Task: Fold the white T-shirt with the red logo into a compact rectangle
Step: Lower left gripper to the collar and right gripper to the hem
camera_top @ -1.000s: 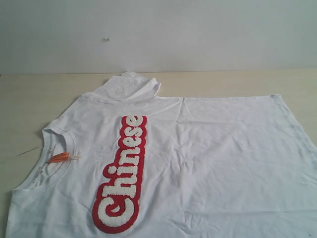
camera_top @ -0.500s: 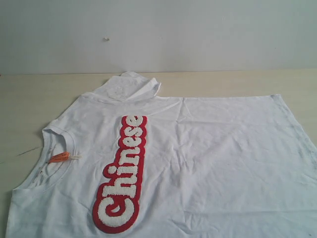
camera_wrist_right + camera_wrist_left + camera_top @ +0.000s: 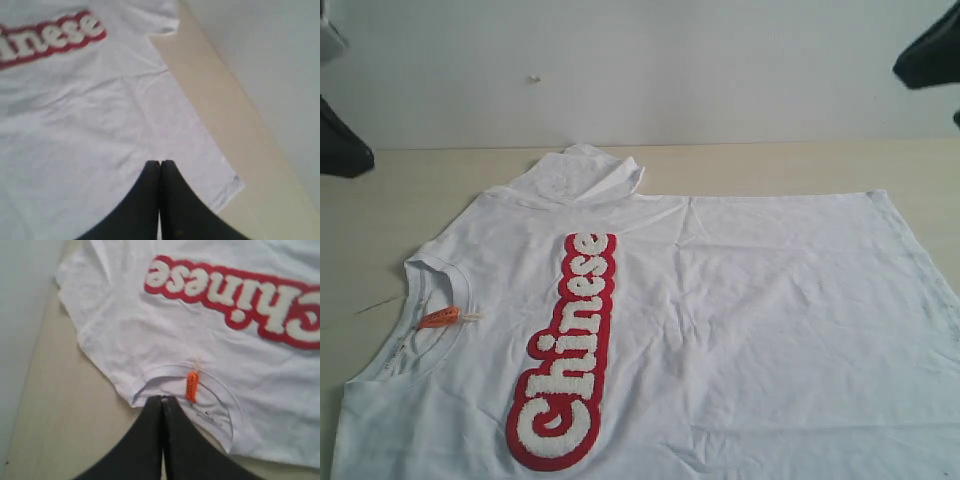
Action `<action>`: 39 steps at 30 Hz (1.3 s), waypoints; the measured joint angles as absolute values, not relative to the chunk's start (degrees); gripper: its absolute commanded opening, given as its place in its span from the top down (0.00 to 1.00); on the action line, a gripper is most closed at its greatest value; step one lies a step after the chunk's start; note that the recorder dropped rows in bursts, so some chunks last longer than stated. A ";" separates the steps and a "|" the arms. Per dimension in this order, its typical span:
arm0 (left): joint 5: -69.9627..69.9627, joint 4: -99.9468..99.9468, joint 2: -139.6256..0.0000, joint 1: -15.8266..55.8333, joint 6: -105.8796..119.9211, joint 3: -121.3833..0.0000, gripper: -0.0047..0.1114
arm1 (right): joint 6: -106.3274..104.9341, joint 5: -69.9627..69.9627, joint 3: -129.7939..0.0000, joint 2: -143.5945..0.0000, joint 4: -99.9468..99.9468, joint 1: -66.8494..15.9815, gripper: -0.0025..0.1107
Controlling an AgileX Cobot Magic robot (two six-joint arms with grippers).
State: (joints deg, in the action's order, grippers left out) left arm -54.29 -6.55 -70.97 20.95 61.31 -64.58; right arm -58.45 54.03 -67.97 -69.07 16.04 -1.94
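From the outside camera, the big white cotton T-shirt (image 3: 750,320) lies spread flat on the pale wooden table (image 3: 380,200). Its long way runs left to right. The neck hole points left and the bottom hem is at the right. The long red patch (image 3: 568,350) with puffy white letters runs across the shirt from near to far, with the big "C" nearest. A small orange tag (image 3: 442,318) sits at the neck. The far sleeve (image 3: 585,172) is bunched up at the far edge. A dark bit of the left arm (image 3: 340,145) shows high at the left, and a dark bit of the right arm (image 3: 930,55) high at the right.

From the left wrist camera, the black left gripper (image 3: 162,400) has its two fingers pressed together and holds nothing. It is over the edge of the neck hole, just beside the orange tag.

From the right wrist camera, the black right gripper (image 3: 159,164) is pressed together too, and empty. It is over the white cloth near the far hem corner.
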 measured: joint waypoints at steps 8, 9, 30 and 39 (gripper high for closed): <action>-57.28 -6.55 -83.41 20.95 72.81 -64.58 0.80 | -74.54 64.02 -68.06 -79.50 10.60 -1.94 0.84; -57.18 -6.55 -83.86 20.95 73.26 -64.58 0.67 | -74.78 64.12 -68.06 -79.87 9.62 -1.94 0.76; -51.93 -9.56 -84.18 20.95 75.76 -59.85 0.06 | -76.97 67.38 -68.06 -84.18 8.49 -1.94 0.05; -51.95 -4.50 -92.90 20.66 84.83 -63.58 0.06 | -78.66 67.69 -68.06 -93.20 4.41 -1.94 0.05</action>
